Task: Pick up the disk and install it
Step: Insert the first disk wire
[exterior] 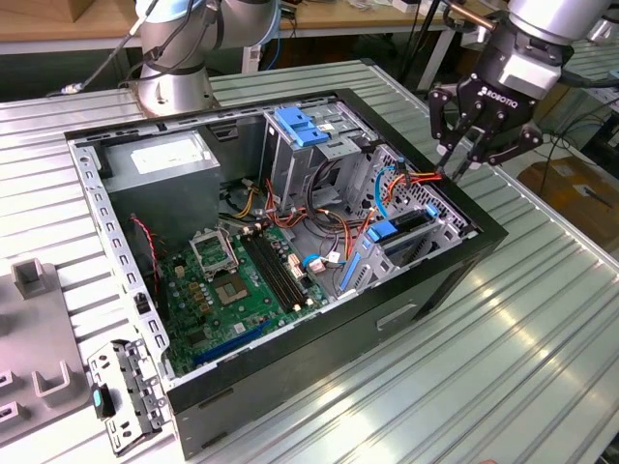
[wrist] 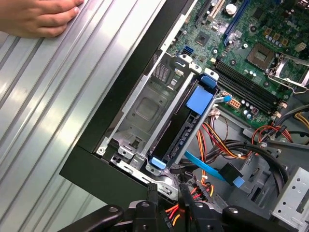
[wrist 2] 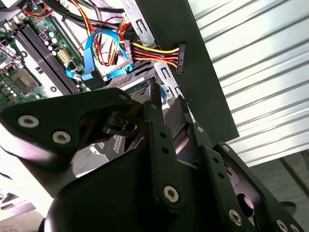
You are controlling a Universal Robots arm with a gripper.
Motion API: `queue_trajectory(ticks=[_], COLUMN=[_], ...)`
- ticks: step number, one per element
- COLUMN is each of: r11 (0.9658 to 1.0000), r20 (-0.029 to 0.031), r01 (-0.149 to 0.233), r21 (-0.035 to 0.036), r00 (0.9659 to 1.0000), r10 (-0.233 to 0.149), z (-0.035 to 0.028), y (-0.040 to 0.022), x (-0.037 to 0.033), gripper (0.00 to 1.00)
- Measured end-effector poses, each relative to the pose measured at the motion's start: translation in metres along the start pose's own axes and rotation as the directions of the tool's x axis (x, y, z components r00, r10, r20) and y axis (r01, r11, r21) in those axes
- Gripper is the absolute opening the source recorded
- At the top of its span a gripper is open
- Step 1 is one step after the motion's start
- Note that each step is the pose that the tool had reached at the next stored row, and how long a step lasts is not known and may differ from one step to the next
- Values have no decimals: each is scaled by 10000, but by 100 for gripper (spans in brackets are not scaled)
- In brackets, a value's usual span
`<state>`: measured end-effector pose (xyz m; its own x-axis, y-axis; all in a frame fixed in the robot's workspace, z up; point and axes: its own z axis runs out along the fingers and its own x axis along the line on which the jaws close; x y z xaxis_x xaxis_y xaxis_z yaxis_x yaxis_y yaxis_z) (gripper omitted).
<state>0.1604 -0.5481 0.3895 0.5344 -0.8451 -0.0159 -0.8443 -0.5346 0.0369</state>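
Note:
The disk (exterior: 408, 223) stands on edge inside the metal drive cage (exterior: 440, 208) at the corner of the open computer case (exterior: 319, 338) on the exterior view's right. Its blue bracket runs along its edge. In the first wrist view the disk (wrist: 179, 131) appears as a dark slab with a blue tab, beside a vacant bay. My gripper (exterior: 461, 166) hangs just above that corner of the case, over the red and yellow cables. It stands open by a narrow gap with nothing between its fingers (wrist: 152, 192). The gripper (wrist 2: 168, 104) is apart from the disk.
A person's hand (wrist: 41, 17) rests on the ribbed metal table (exterior: 542, 319) beside the case. Inside are the motherboard (exterior: 242, 280), a grey power supply box (exterior: 160, 159), a light-blue latch plate (exterior: 302, 126) and loose cables (exterior: 338, 227). The arm's base (exterior: 174, 68) stands behind the case.

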Motion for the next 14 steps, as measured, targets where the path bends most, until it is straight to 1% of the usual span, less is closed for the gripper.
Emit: queue_trajectory(ticks=[2, 3, 7, 8, 9, 11, 12, 13, 14], r11=[9995, 9990, 9989, 9987, 9969, 9933, 9900, 9877, 9835], r20=[-11, -13, -17, -19, -29, -42, -52, -57, -65], r01=[302, 438, 471, 519, 792, 1155, 1409, 1565, 1808], r21=[-5, -6, -7, -7, -12, -20, -25, -28, -31], r00=[9995, 9990, 9989, 9986, 9969, 9933, 9900, 9877, 9835], r10=[-302, -438, -471, -519, -792, -1156, -1409, -1565, -1808], z=[1, 4, 6, 13, 21, 30, 38, 45, 60], y=[-6, -21, -144, -170, -171, -172, -172, -172, -173], x=[4, 12, 44, 35, 35, 35, 35, 35, 35], gripper=[31, 31, 31, 31, 31, 31, 31, 31, 31])
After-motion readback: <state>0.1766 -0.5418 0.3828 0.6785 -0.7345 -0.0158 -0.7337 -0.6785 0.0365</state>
